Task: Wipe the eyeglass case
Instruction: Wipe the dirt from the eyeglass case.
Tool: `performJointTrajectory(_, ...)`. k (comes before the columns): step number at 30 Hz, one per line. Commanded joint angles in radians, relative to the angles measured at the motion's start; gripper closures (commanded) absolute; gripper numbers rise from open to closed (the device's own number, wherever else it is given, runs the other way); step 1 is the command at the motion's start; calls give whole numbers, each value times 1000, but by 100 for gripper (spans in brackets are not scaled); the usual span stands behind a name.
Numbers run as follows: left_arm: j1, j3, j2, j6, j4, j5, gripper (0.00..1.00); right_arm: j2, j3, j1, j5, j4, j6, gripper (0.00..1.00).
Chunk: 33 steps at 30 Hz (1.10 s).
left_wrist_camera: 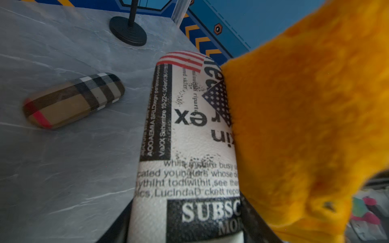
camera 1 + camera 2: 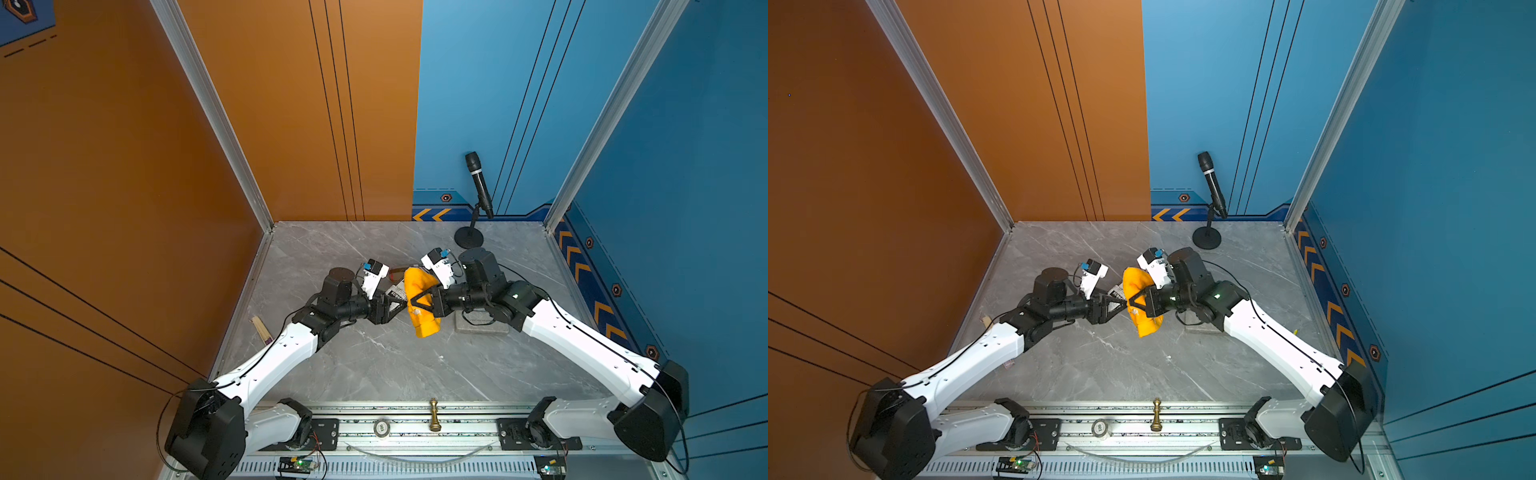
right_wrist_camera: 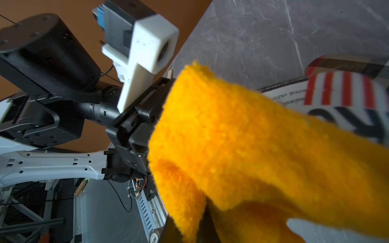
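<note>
My left gripper (image 2: 398, 306) (image 1: 185, 225) is shut on one end of the eyeglass case (image 1: 189, 136), a white case with newspaper print and red stripes, held well above the table. In both top views little of the case (image 2: 395, 291) (image 2: 1117, 291) shows. The right gripper (image 2: 417, 305) (image 3: 191, 228) is shut on a fluffy orange cloth (image 2: 420, 299) (image 2: 1142, 309). The cloth (image 1: 305, 115) (image 3: 242, 147) drapes against the case's side and covers part of it. In the right wrist view the case's striped far end (image 3: 341, 96) sticks out past the cloth.
A plaid brown eyeglass case (image 1: 73, 101) (image 2: 397, 273) lies on the marble table behind the grippers. A microphone on a stand (image 2: 478, 183) is at the back right. A grey pad (image 2: 482, 327) lies under the right arm, a wooden stick (image 2: 261, 328) at the left edge, and a chess piece (image 2: 434, 415) on the front rail.
</note>
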Motion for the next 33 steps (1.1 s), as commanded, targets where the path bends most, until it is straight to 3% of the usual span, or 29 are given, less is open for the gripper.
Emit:
performJointTrajectory(1, 10, -6, -2, -122, 161, 185, 57, 62, 40, -43, 35, 17, -30, 100)
performJointTrajectory(7, 2, -23, -20, -141, 160, 212, 57, 33, 38, -153, 30, 9, -61, 100)
performJointTrajectory(16, -6, 1, 25, -132, 163, 218, 57, 83, 7, 43, -102, 107, -13, 100)
performJointTrajectory(22, -7, 5, 21, -130, 162, 248, 57, 42, -19, -188, -93, 75, -24, 100)
performJointTrajectory(25, -7, -1, 12, -130, 165, 244, 57, 34, 5, -244, -77, 4, -75, 100)
performJointTrajectory(28, -9, 0, 18, -133, 170, 243, 57, 36, 8, -207, -92, 16, -71, 100)
performJointTrajectory(33, -16, 13, 42, -164, 210, 245, 57, 72, -33, -29, -112, 196, 46, 100)
